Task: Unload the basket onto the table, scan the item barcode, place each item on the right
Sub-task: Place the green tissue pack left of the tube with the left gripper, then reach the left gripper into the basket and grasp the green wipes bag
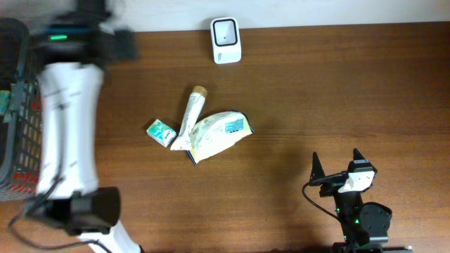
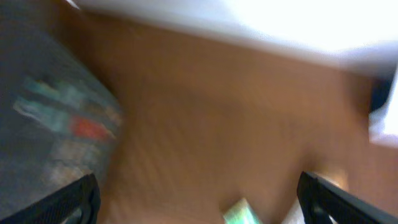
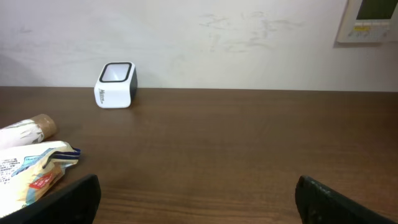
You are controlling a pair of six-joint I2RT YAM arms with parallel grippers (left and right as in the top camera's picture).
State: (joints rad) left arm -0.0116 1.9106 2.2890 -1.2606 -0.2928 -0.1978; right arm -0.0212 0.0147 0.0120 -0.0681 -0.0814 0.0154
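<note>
White packet [image 1: 219,133], tube [image 1: 191,116] and green box [image 1: 160,131] lie together mid-table; the tube's length points toward the scanner [image 1: 226,30]. Both the left gripper [image 2: 199,199] and right gripper [image 1: 336,163] gape empty, the packet nearest the right one.

Dark mesh basket [image 1: 17,133] at table [image 1: 316,91] left edge, packets [image 1: 5,100] inside. White wall [image 3: 217,37] behind far edge, panel [image 3: 372,18] mounted.

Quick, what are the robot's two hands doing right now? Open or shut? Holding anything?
Left gripper: open, holding nothing; the view is blurred.
Right gripper: open, holding nothing.
</note>
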